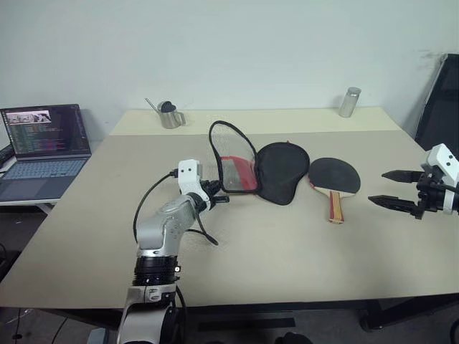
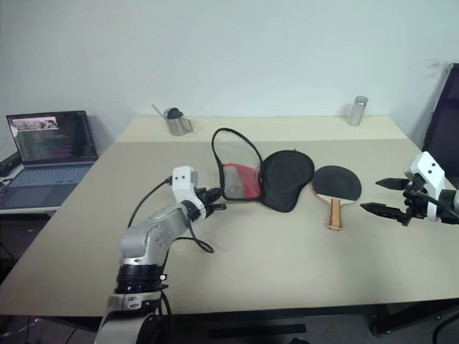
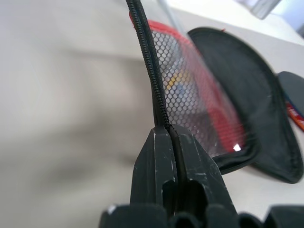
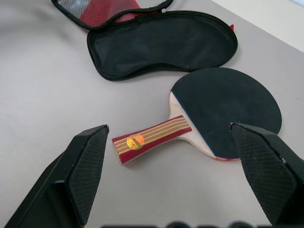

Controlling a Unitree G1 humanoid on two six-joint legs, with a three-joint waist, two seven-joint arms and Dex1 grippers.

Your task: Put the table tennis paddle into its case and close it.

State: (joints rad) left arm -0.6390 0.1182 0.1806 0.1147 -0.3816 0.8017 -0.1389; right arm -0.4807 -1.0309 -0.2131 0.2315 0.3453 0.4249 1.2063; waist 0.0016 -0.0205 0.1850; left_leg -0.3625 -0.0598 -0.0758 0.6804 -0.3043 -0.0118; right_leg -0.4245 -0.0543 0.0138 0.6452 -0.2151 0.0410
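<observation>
Fingers of the right gripper (image 1: 392,188) stand wide apart, nearest the table tennis paddle (image 1: 334,178), handle toward the robot; left gripper (image 1: 219,192) is clamped on the case (image 1: 283,170) zipper edge.

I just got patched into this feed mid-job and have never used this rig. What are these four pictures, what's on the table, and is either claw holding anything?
You are looking through a two-armed humanoid robot. The two wide pictures come from its head camera, looking down over a beige table. The two close-ups come from cameras on its wrists, looking along each claw's fingers.

On the table lies the case, unzipped and spread open, and beside it, on the robot's right, the table tennis paddle, black face up with a striped wooden handle. At the far edge stand a small metal pitcher and a metal cup. A laptop sits on a side desk.

The left claw is shut on the case's zipper edge, lifting the mesh flap. The right claw is open, holding nothing, near the paddle.
</observation>
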